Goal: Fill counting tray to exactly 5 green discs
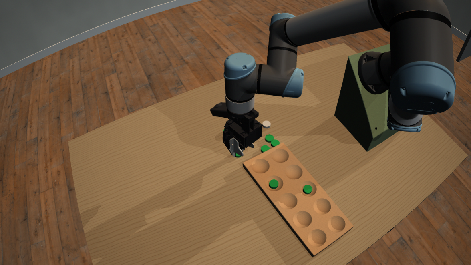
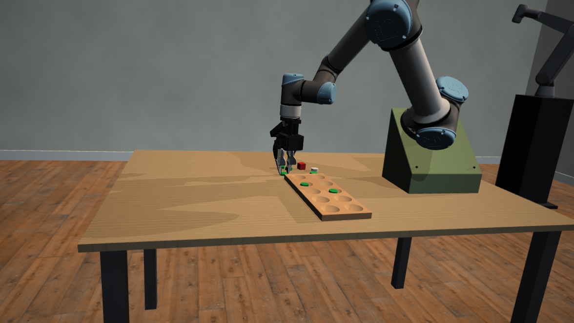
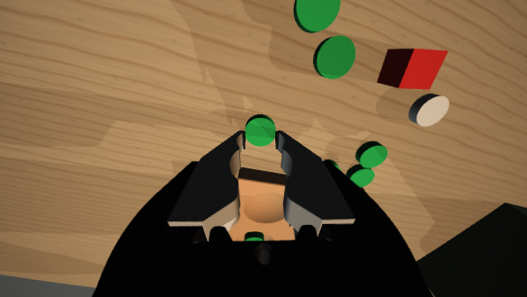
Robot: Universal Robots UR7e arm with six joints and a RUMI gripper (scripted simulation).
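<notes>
The wooden counting tray [image 1: 296, 197] lies on the table with two green discs in separate pockets, one [image 1: 273, 183] and another [image 1: 306, 188]. My gripper [image 3: 260, 132] [image 2: 284, 171] is down at the table just left of the tray's far end. It is shut on a green disc [image 3: 260, 130], also visible at the fingertips in the top view [image 1: 237, 154]. Three loose green discs [image 1: 269, 143] lie by the tray's far corner. Two more green discs [image 3: 334, 56] lie on the table beyond the fingertips in the wrist view.
A red cube [image 3: 411, 68] and a white disc [image 3: 429, 110] lie on the table behind the gripper. The green robot base [image 1: 365, 95] stands at the back right. A black stand [image 2: 532, 148] is at the table's right end.
</notes>
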